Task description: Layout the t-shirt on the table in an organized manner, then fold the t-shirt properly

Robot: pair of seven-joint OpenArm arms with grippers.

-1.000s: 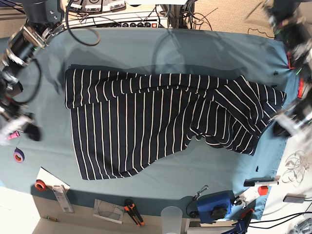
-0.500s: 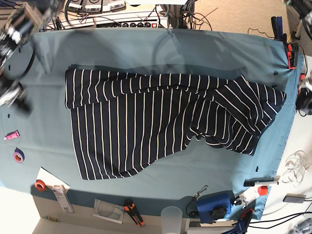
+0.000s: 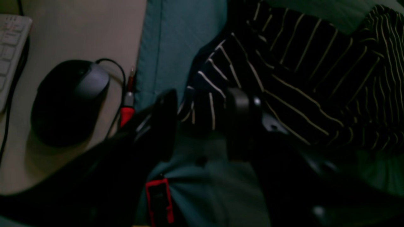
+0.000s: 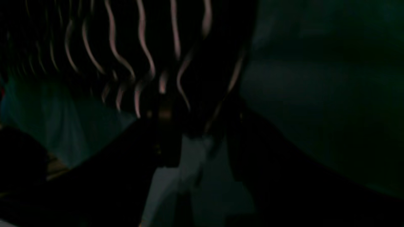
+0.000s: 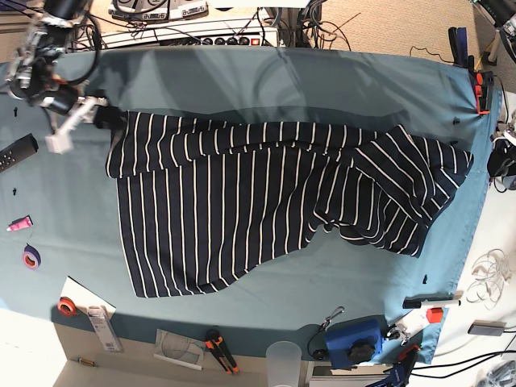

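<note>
The t-shirt [image 5: 266,205], dark with thin white stripes, lies spread but rumpled across the teal table [image 5: 266,76], its right part bunched in folds. In the base view my right gripper [image 5: 98,115] is at the shirt's upper-left corner. The dark right wrist view shows that gripper [image 4: 199,132] with its jaws apart and striped cloth [image 4: 142,63] between them. In the left wrist view my left gripper [image 3: 202,126] is open, with the t-shirt's right corner [image 3: 205,104] showing between its fingers [image 3: 238,123]. Whether it touches the cloth I cannot tell.
A computer mouse [image 3: 71,101] and keyboard [image 3: 9,47] sit off the table beside the left gripper, with a red clip [image 3: 159,198] at the cloth's edge. The front edge holds a tape roll [image 5: 31,256], cutters [image 5: 219,351], a plastic cup [image 5: 284,361] and a blue device [image 5: 355,339].
My right arm swung from the table's left edge across to the shirt's upper-left corner, and that corner's edge now slants. The left arm drew back toward the right edge.
</note>
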